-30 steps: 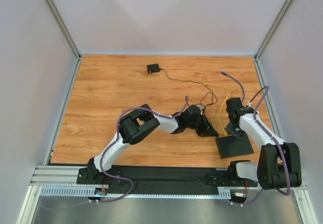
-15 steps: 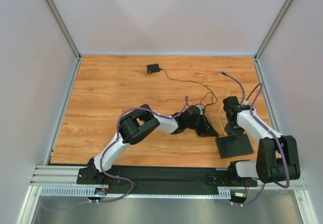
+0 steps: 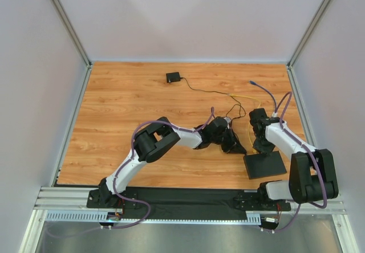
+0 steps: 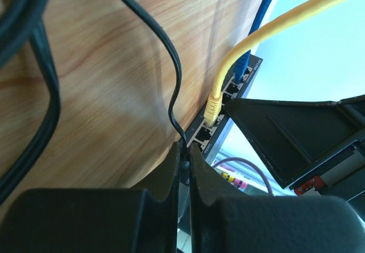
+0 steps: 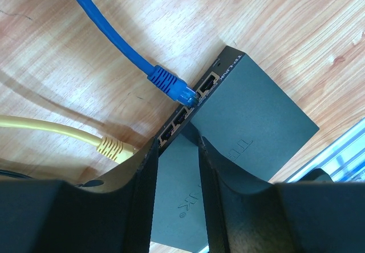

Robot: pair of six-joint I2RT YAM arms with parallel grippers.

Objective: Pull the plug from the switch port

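The flat black switch lies at the front right. In the left wrist view its port side holds a yellow plug and a blue plug. A thin black cord ends in a black plug at the switch's near corner. My left gripper is shut on that black plug; it also shows in the top view. My right gripper is narrowly open with nothing between its fingers. It sits over the switch top, just behind the ports, beside the blue plug and the yellow plug.
A small black square adapter lies at the back, its thin cord running toward the switch. Blue and yellow cables loop on the wooden table behind the switch. A grey wall stands close on the right.
My right gripper has turned slightly in place at the switch's port edge. The left gripper and the switch have hardly moved.
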